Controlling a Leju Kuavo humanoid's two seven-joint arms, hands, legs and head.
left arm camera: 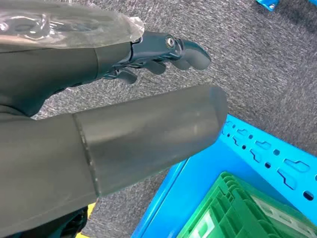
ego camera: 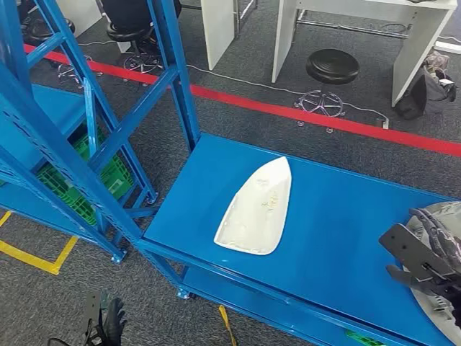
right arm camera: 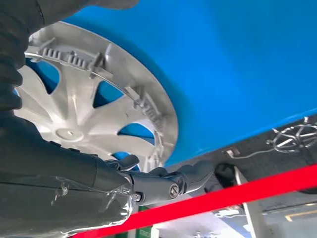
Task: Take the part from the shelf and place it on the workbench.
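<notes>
A silver hubcap [right arm camera: 93, 99] with spokes lies on the blue workbench top [ego camera: 337, 238] at its right end, casting a shadow on it. My right hand [ego camera: 421, 263] is open over the hubcap [ego camera: 443, 216] and does not hold it. A white, teardrop-shaped shell part [ego camera: 256, 207] lies flat on the middle of the workbench, apart from the hand. My left hand [ego camera: 109, 321] hangs low over the carpet with its fingers [left arm camera: 176, 52] stretched out and nothing in it.
The blue shelf frame [ego camera: 87, 137] stands at the left, with a green crate [ego camera: 112, 176] on its bottom level. A red floor line [ego camera: 326, 119], a black stool [ego camera: 331, 66], white desks and a dark bag [ego camera: 426, 90] lie beyond the bench.
</notes>
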